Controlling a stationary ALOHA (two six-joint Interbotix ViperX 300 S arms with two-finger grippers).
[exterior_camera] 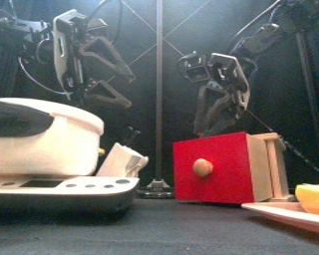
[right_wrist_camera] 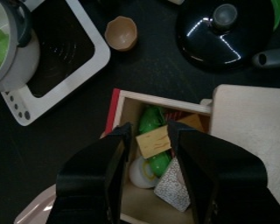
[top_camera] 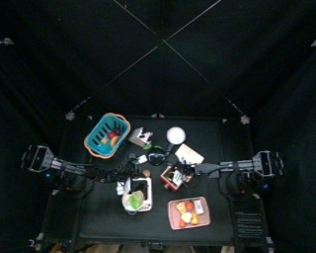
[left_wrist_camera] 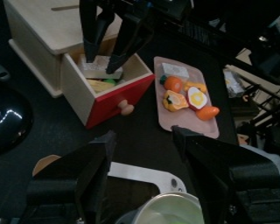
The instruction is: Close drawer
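Observation:
The drawer [left_wrist_camera: 108, 87] stands pulled out of the pale tan box [left_wrist_camera: 55, 35]. It has a red front [exterior_camera: 215, 169] with a round wooden knob [exterior_camera: 202, 167]. Green, yellow and white toy food pieces lie inside the drawer [right_wrist_camera: 116, 114]. My right gripper [right_wrist_camera: 157, 171] hangs open right above the drawer's inside, with nothing between its fingers. It also shows above the drawer in the front view [exterior_camera: 209, 120]. My left gripper [left_wrist_camera: 149, 175] is wide open and empty, held back from the drawer front, above the pot.
A pale pink tray of cut food [left_wrist_camera: 184, 96] lies beside the drawer. A white pot stands at the front left, a teal basket [top_camera: 106, 134] at the back left. A black pot lid [right_wrist_camera: 224, 35] sits beyond the box, a small wooden bowl [right_wrist_camera: 122, 33] left of the box.

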